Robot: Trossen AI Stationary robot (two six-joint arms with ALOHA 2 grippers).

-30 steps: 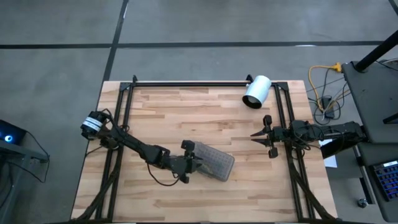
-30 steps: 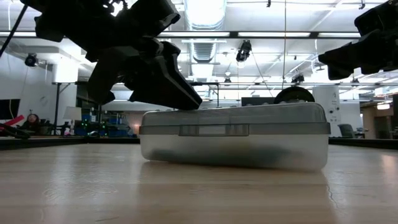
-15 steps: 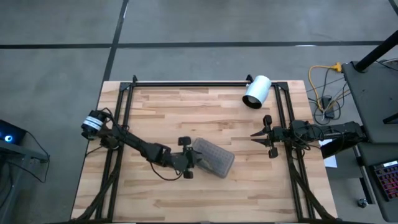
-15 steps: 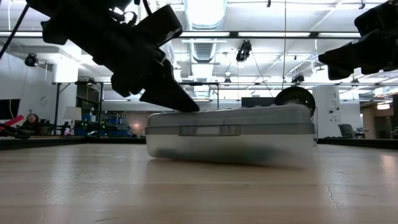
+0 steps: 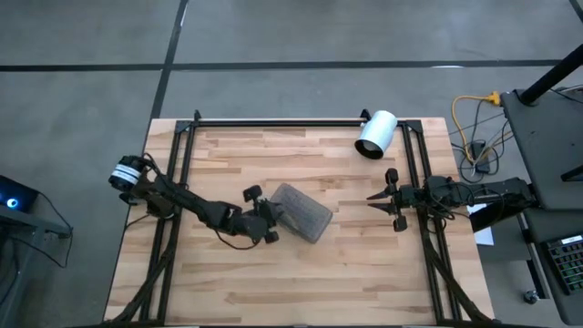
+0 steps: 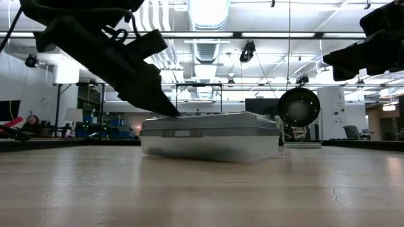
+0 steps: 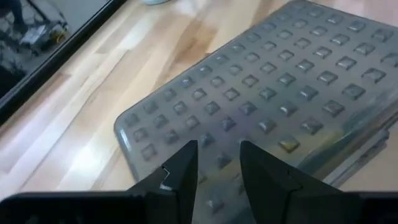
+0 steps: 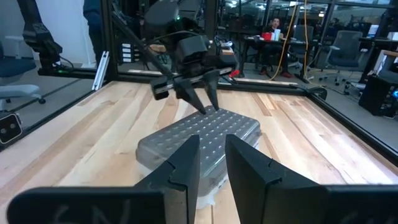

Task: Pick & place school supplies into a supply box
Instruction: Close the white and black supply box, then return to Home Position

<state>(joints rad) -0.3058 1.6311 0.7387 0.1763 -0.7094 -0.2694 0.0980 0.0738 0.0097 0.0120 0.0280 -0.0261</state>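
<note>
Lying closed near the middle of the wooden table, the supply box sits skewed, its long sides running diagonally to the table's edges. Its grey, stud-textured lid is shut over the clear base. No pens, pencils or scissors show on the tabletop.

The left gripper reaches in from the left side, its fingertips resting on the lid at the box's left end. The jaws stand slightly apart and grasp nothing; only the tips meet the lid.

The right gripper hangs above the table near the right edge, well apart from the box, pointing toward it. Its jaws are parted by a narrow gap and hold nothing.

A white cylinder lies at the far right corner, beside the black frame rail that runs along the far edge. Bare wood lies open along the whole near side, at the far left, and between the box and the right gripper.
</note>
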